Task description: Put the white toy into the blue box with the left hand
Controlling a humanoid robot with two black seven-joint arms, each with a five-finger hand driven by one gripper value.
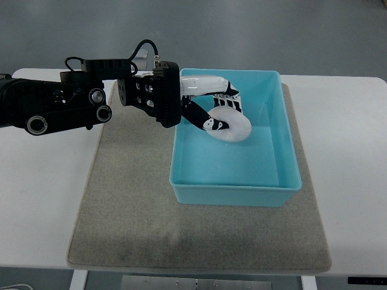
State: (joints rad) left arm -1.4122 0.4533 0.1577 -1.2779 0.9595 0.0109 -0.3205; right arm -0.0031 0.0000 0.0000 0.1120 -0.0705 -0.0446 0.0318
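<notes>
Reached in from the frame's left edge: left hand (208,109), fingers curled on the white toy (233,128), held over the upper middle of the blue box (236,194). Toy partly hidden behind the fingers; contact with the box floor impossible to judge. Box sat on a grey mat (127,199) over the white surface (42,199).

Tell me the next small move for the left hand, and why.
Probably open the fingers and let go. The left hand holds the white toy inside the walls of the blue box, over its far part, so the toy would likely drop onto the box floor. How high it sits above the floor, I cannot tell.
</notes>
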